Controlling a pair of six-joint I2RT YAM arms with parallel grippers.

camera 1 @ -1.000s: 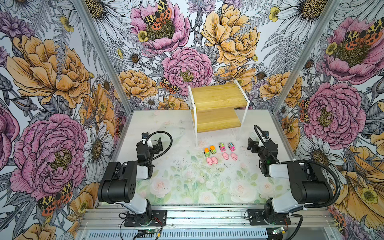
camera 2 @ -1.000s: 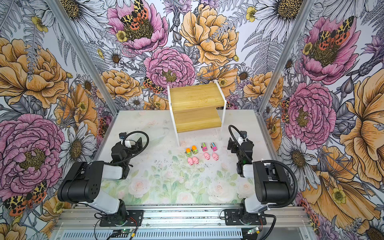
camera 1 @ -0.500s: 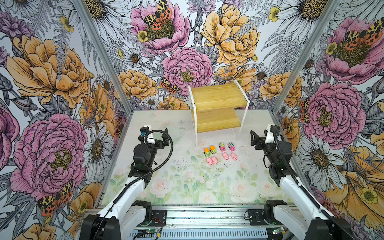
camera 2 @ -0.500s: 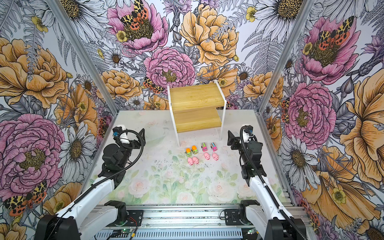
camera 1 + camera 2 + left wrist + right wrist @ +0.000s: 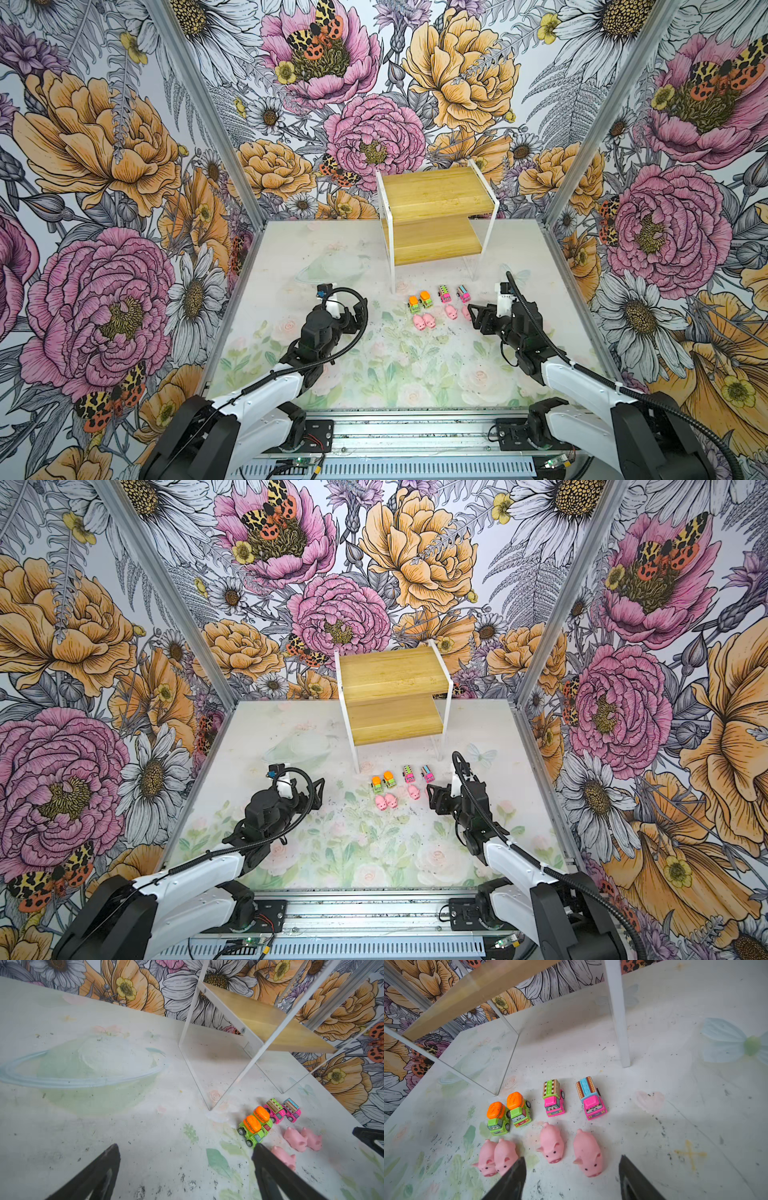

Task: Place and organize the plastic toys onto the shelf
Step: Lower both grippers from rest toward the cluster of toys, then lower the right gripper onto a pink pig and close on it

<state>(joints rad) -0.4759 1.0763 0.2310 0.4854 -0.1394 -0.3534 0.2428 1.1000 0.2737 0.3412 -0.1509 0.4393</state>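
Nearest us, the left tool hangs with its black tapered fingers spread wide, gripping nothing, just left of the toys. The right tool has its fingers apart too and is empty, poised over the near end of the rightmost of the four matte pink pigs; contact I cannot tell. The pigs lie in a row on the scuffed, flower-printed worktop, the left two touching. Just beyond stand two glossy green plastic trucks with orange drums, side by side, and two pink plastic trucks with striped tops, apart. Farthest, the two-tier bamboo shelf with thin white frames stands by the wall.
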